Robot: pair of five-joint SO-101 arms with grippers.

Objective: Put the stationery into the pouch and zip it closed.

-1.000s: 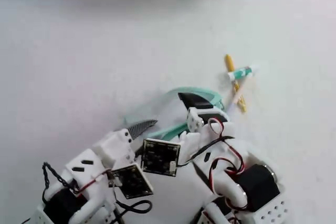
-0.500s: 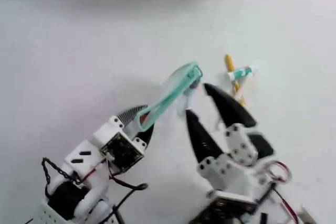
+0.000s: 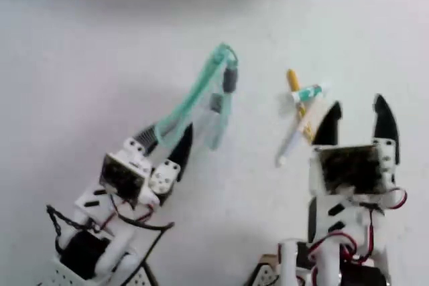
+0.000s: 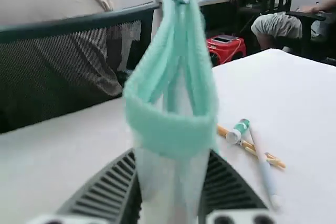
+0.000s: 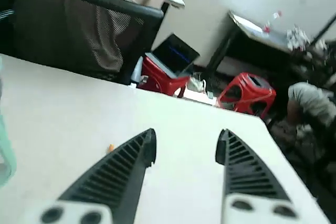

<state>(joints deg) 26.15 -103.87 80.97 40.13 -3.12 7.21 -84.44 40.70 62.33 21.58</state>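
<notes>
Pulled back, right tool (image 3: 358, 104) gapes; left tool (image 3: 164, 140) clamps raised pouch (image 3: 194, 98), pens (image 3: 293, 137) outside.

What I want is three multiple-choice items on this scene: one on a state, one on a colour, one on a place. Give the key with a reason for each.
1. The right gripper is:
A) shut on a pen
B) open and empty
C) shut with nothing in it

2. The pouch has an edging that is:
A) mint green
B) red
C) black

3. The stationery lies:
A) inside the pouch
B) on a chair
C) on the table

Key:
1 B, since its fingers stand apart with nothing between them.
2 A, since the band seen in the left wrist view is mint green.
3 C, since the pieces lie on the white top, apart from the pouch.
</notes>
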